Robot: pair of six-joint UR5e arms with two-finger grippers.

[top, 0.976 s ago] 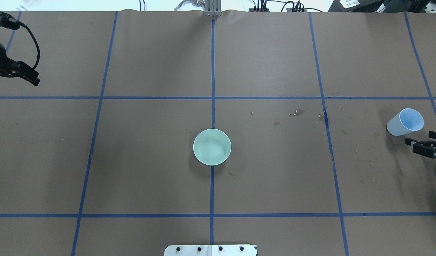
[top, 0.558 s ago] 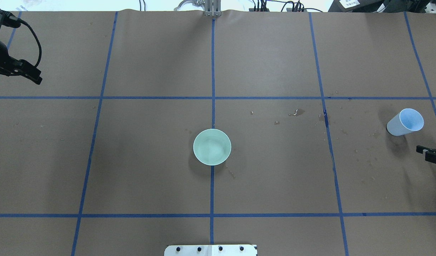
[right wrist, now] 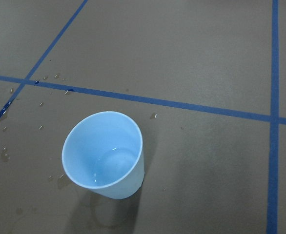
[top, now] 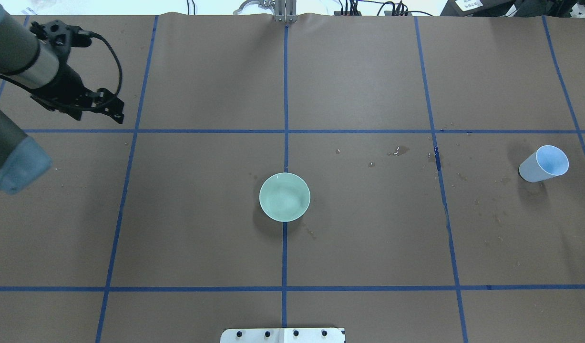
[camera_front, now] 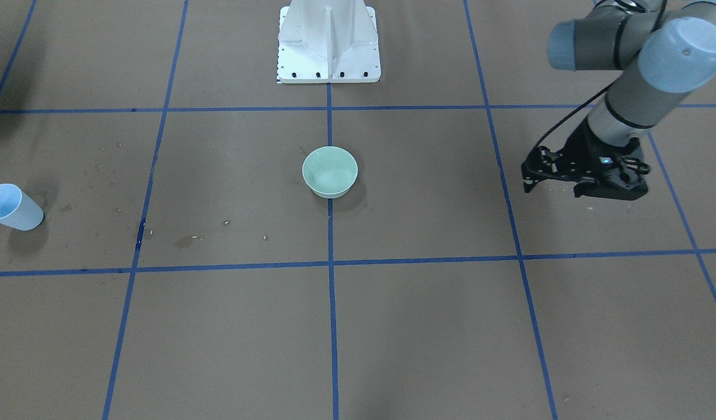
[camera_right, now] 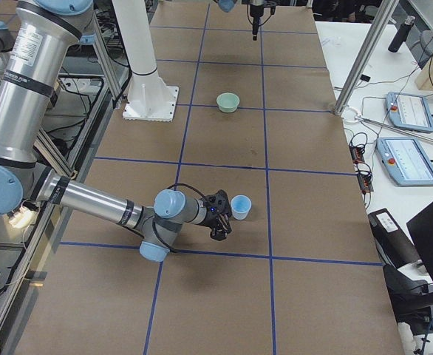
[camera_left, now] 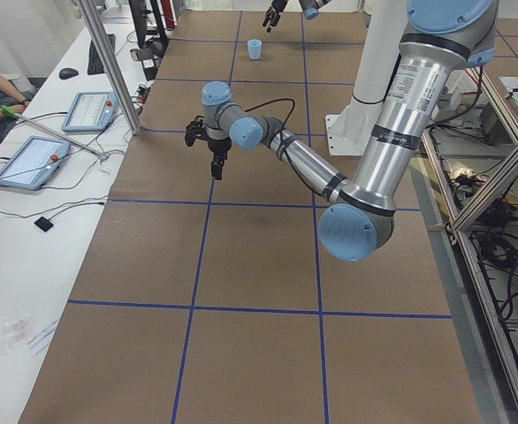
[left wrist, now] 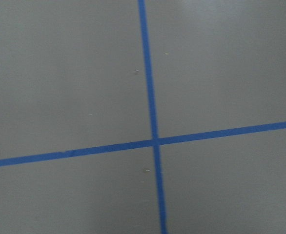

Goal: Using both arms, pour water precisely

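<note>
Task looks late or between pours, judging only from the layout: the light blue plastic cup stands upright and free on the brown paper-covered table, far out on the robot's right side. The water in it is only a thin clear puddle at the bottom. The mint green bowl sits at table centre on a blue tape line, well apart from the cup. Its inside looks faintly mottled, maybe water, cannot confirm. Wet drops and stains dot the paper between bowl and cup and around the cup's base, so some pouring has probably happened, with spill. Whether another pour is left cannot be judged; no third vessel shows. The right gripper hangs low just beside the cup on the robot's side. The right wrist view shows the cup standing alone with no finger on it, so it grips nothing; its jaw opening I cannot tell. The left gripper hovers over bare paper at the far left near a tape crossing, well away from bowl and cup. It holds nothing and touches nothing; how far apart its jaws stand I cannot tell either. The white pedestal stands at the robot's table edge.
</note>
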